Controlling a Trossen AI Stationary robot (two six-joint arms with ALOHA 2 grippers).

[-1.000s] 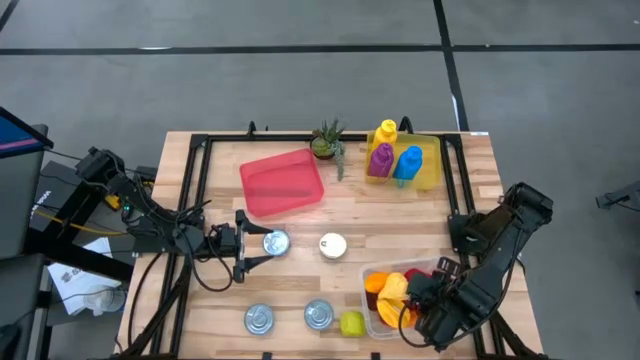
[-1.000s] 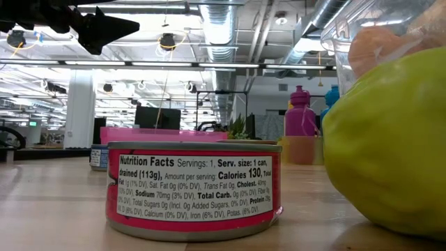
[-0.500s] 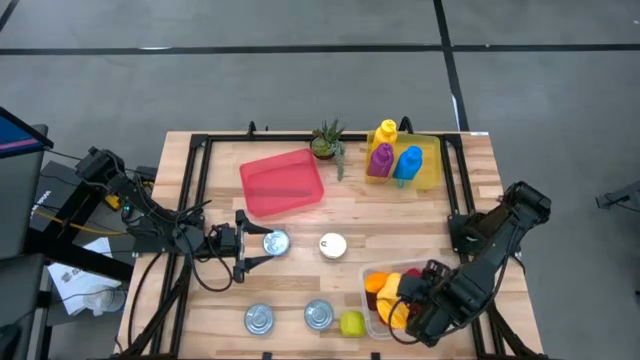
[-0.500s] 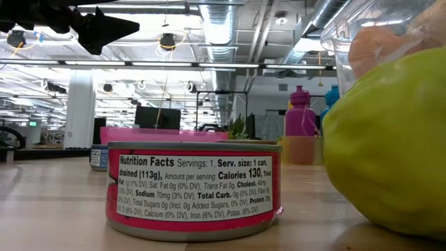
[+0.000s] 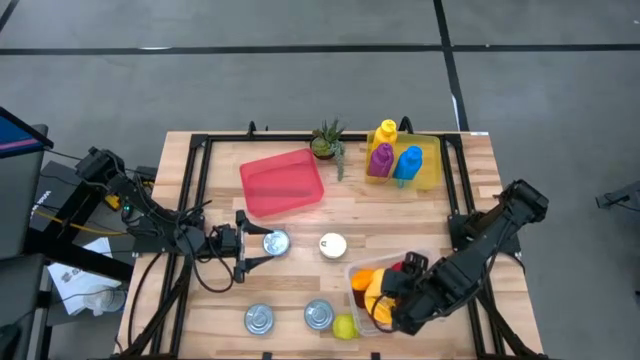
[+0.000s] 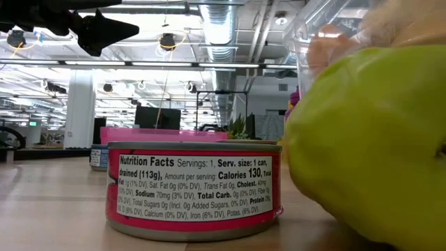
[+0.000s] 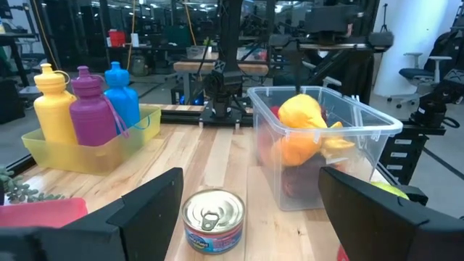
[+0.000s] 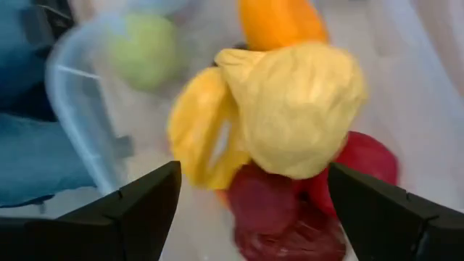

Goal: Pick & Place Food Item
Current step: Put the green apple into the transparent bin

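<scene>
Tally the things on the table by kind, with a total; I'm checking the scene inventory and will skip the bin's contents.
Cans: 4
Bottles: 3, yellow, purple, blue
Pink tray: 1
Yellow tray under the bottles: 1
Clear food bin: 1
Potted plant: 1
Green fruit: 1
Total: 12

overhead looks down; low view level behind can (image 6: pixel 194 189)
</scene>
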